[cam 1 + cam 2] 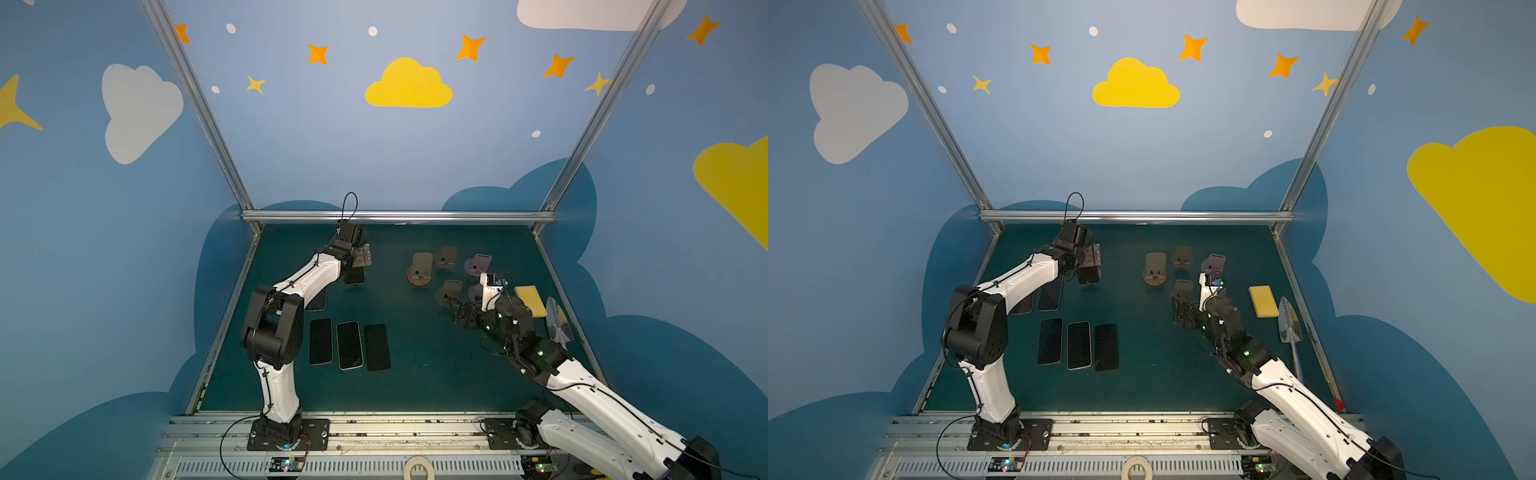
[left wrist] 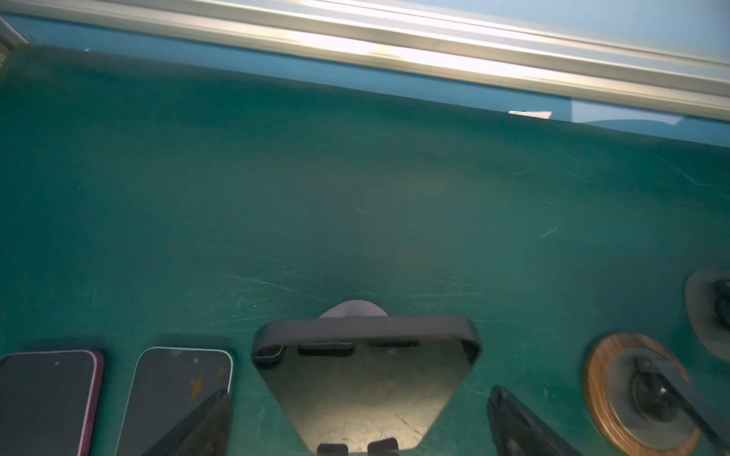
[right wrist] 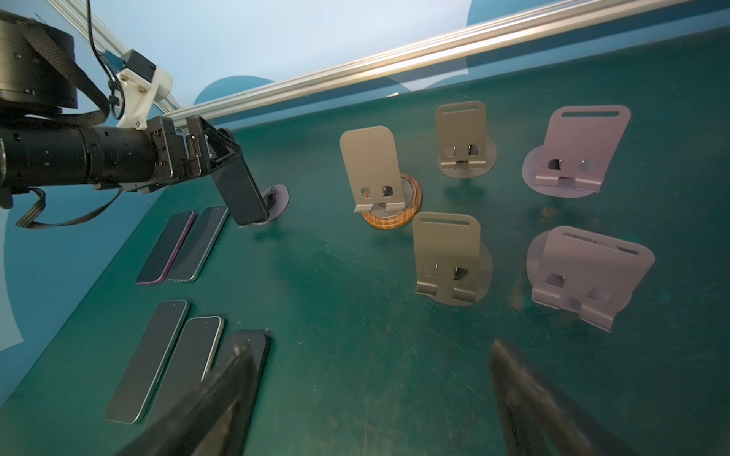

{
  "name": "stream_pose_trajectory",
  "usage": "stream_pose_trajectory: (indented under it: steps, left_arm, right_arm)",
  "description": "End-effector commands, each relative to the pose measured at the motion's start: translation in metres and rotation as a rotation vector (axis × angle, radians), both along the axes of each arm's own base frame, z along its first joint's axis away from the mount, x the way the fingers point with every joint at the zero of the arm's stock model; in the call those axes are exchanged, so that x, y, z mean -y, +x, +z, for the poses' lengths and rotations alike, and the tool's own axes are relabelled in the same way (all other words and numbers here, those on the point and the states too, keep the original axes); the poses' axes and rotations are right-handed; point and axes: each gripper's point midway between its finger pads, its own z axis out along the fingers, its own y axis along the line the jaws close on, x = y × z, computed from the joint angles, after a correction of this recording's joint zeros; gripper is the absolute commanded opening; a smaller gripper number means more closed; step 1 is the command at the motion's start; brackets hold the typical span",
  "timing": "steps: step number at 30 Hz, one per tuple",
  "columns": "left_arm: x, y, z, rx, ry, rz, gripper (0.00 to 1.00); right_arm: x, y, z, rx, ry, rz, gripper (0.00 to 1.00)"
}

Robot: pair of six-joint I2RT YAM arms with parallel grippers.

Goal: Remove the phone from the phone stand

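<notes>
We see the left arm rising from its base on the front rail, folding at a raised elbow and sending its white forearm out toward the far left part of the green mat [image 1: 415,374], with the wrist tipped downward. Its left gripper [image 1: 357,267] sits over the upper end of the dark phone [image 3: 241,189], which is propped at a lean on the phone stand [image 3: 277,196], a small round-based one set apart from the others. In the left wrist view the two black fingers [image 2: 205,422] stand wide apart on either side of the phone with mat showing in the gaps, so we read nothing as clamped. The right arm stretches low from the front right corner, angled in toward the middle. Its right gripper [image 1: 457,309] hovers over bare mat beside the nearer empty stands [image 3: 448,256], its jaws spread with nothing between them. Among those stands we pick out one with a wooden ring base [image 1: 419,272]. Five other phones [image 1: 1079,345] lie flat on the left of the mat. A yellow sponge [image 1: 531,300] lies near the right edge.
</notes>
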Motion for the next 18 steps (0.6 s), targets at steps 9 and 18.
stream_pose_trajectory:
  steps: [9,18]
  left_arm:
    - [0.005,0.021,-0.006,0.042,-0.01,0.014,0.96]
    - [-0.001,0.025,-0.009,0.063,0.029,0.035,0.82]
  right_arm:
    - [-0.003,0.005,-0.006,-0.014,0.02,0.003,0.92]
    - [-0.006,0.008,-0.012,-0.033,0.021,0.008,0.92]
